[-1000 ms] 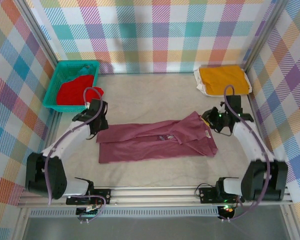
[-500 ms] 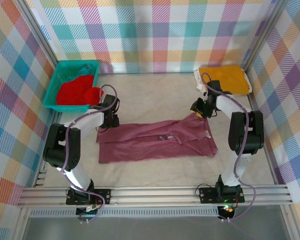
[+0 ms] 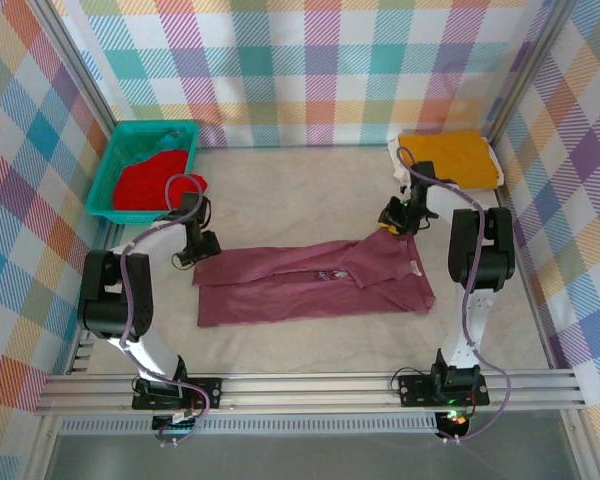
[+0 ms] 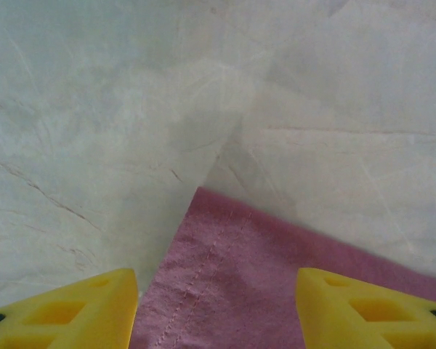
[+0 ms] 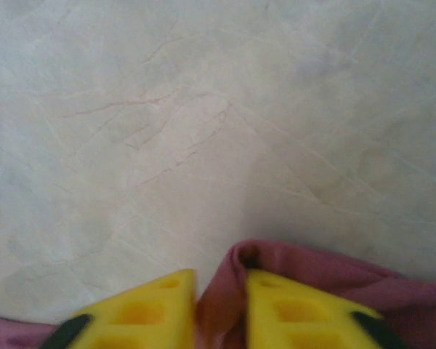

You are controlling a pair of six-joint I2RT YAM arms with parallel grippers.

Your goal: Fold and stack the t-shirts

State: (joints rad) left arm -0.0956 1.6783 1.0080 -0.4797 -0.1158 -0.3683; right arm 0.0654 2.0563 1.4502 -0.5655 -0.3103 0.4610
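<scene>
Top external view: the maroon t-shirt [image 3: 315, 282] lies partly folded in the middle of the bench [image 3: 300, 195]. The red t-shirt [image 3: 145, 185] sits in the teal basket [image 3: 108, 170] at the far left. The yellow-orange t-shirt [image 3: 448, 160] lies folded in the far right corner. The left pincer [image 4: 218, 305] is apart, with the maroon t-shirt's far left corner in the gap. The right pincer [image 5: 221, 302] is squeezed on a bump of cloth at the maroon t-shirt's far right edge.

Matt cloth maroon t-shirt [image 3: 300, 290], creased table cover [image 3: 300, 190]
</scene>
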